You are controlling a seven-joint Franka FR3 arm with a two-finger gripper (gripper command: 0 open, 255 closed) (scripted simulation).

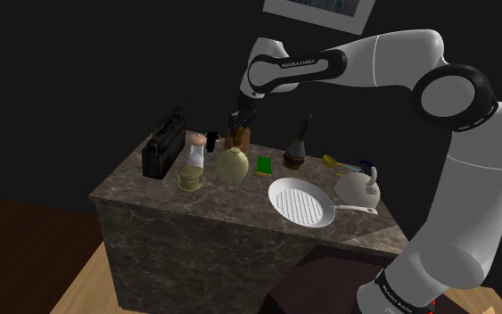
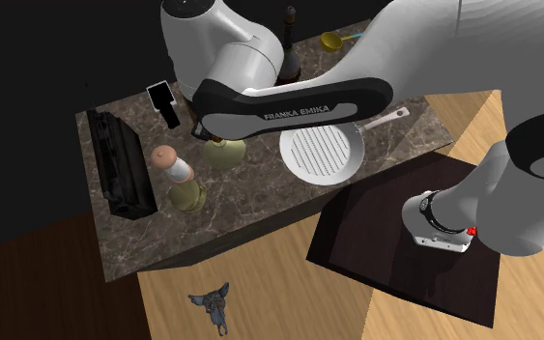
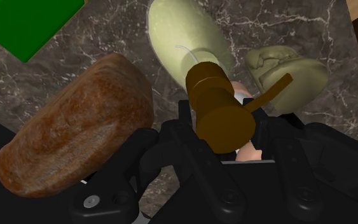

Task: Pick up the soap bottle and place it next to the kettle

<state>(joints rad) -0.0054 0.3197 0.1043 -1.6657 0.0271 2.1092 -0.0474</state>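
The soap bottle (image 3: 217,105) has a brown pump head with a thin spout, and its body is pale and round below that head. My gripper (image 3: 219,130) is shut on the pump head, with a black finger on each side of it. In the shoulder view the gripper (image 1: 238,121) hangs over the counter's back middle, on the soap bottle (image 1: 240,137). The white kettle (image 1: 360,187) stands far off toward that view's right, near the counter's end.
A glass bottle with a pinkish cap (image 1: 193,165) stands just in front of the gripper. A rough brown lump (image 3: 75,137) lies beside it. A green pad (image 1: 264,165), dark bottle (image 1: 295,150) and white pan (image 1: 302,203) lie between gripper and kettle. A black box (image 1: 164,143) stands at the left.
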